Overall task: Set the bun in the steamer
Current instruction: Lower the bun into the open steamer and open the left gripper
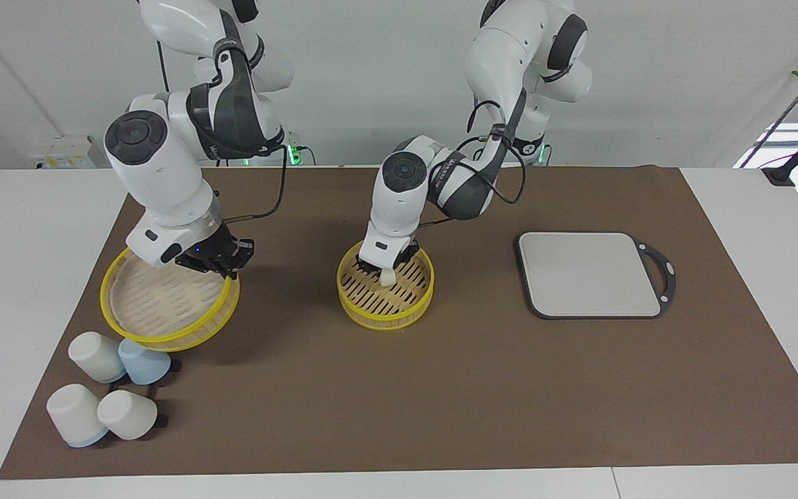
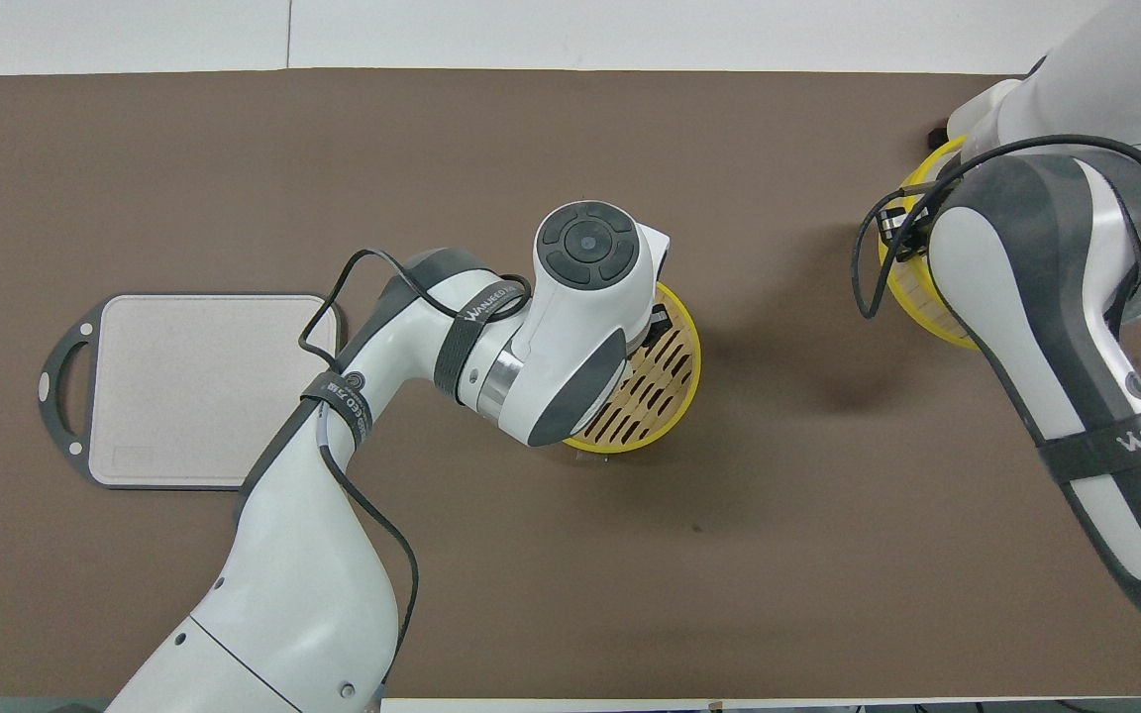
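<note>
The steamer is a round yellow-rimmed basket with a slatted base, at the middle of the brown mat; in the overhead view the left arm half covers the steamer. My left gripper reaches down inside it, shut on the small cream-white bun, which hangs just above or on the slats. The steamer's lid stands tilted toward the right arm's end, and my right gripper is shut on its raised rim. Most of the lid is hidden under the right arm from overhead.
A grey cutting board with a dark handle lies toward the left arm's end of the mat. Several upturned pale cups cluster farther from the robots than the lid, at the mat's corner.
</note>
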Robot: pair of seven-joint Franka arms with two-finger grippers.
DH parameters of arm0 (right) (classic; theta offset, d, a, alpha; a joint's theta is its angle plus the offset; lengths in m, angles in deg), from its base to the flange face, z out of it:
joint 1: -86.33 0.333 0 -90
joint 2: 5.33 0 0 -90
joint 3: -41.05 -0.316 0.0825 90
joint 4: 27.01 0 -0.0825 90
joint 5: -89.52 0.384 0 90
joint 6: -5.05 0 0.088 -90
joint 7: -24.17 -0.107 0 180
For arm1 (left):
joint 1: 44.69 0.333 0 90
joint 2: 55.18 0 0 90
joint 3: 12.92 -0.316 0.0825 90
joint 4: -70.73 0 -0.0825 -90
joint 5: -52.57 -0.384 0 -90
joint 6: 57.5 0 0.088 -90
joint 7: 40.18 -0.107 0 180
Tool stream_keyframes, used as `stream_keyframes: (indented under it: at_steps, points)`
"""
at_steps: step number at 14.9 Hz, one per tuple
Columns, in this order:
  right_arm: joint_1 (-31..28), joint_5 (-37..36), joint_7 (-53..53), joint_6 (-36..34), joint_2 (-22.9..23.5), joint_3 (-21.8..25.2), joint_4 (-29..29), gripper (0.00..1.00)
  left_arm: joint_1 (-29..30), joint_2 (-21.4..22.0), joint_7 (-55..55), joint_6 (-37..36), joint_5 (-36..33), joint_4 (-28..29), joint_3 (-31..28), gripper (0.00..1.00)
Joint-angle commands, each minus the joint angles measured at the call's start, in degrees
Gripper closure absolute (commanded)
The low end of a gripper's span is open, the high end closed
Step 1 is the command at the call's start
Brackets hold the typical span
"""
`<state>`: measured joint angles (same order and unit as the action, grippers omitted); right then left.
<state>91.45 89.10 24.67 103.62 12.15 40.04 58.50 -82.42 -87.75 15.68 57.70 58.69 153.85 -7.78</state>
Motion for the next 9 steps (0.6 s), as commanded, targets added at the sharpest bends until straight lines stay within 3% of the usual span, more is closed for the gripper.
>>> stream_keyframes:
  at_steps: [1,5,9]
  points:
    - [-1.26,-0.90,1.17,1.10,-2.80,-0.74,3.34,1.00,-0.42,0.66,0.83,2.13,0.29,1.96,-0.84,0.68]
    - [-2.67,-0.19,2.83,3.11,-2.98,-0.83,4.39,1.00,-1.47,1.01,1.00,2.66,0.29,3.80,-0.84,0.67]
    - [-3.46,-0.02,6.54,4.09,-2.89,-0.83,4.57,1.00,-1.83,1.28,2.66,2.75,0.21,4.42,-0.84,0.42]
